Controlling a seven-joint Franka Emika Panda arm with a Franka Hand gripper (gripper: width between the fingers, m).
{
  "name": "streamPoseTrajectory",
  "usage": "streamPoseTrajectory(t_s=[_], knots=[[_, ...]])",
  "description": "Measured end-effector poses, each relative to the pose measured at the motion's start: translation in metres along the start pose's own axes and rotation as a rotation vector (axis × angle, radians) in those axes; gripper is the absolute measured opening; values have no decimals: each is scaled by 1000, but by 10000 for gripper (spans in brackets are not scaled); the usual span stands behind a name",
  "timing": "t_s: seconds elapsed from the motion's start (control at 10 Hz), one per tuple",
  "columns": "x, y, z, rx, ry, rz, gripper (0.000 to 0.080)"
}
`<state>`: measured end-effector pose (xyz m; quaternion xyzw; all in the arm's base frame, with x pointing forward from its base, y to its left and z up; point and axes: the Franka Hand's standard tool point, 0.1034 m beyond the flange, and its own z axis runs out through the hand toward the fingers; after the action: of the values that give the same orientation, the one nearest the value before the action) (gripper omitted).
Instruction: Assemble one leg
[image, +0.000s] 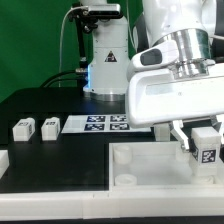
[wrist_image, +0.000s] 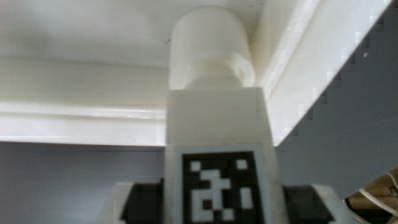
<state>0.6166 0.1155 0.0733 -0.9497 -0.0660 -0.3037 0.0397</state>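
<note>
My gripper is shut on a white leg with a marker tag on its face, held upright at the exterior view's right, above the large white slab. In the wrist view the leg runs out from between my fingers, tag toward the camera, its rounded tip close to the slab's raised rim. Whether the tip touches the slab I cannot tell. Two other legs lie on the black table at the exterior view's left.
The marker board lies flat behind the slab. A white part sits at the left edge. A second robot arm's white base with a camera and cables stands at the back. The slab has round corner sockets.
</note>
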Motion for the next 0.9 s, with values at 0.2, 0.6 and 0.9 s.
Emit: streamPoseTrajectory(t_s=[0.2,0.6,0.9], knots=[[0,0,0,-10,2,18,290],[-5,0,2,-6,-32,20,524],[-5,0,2,-6,-33,20,638]])
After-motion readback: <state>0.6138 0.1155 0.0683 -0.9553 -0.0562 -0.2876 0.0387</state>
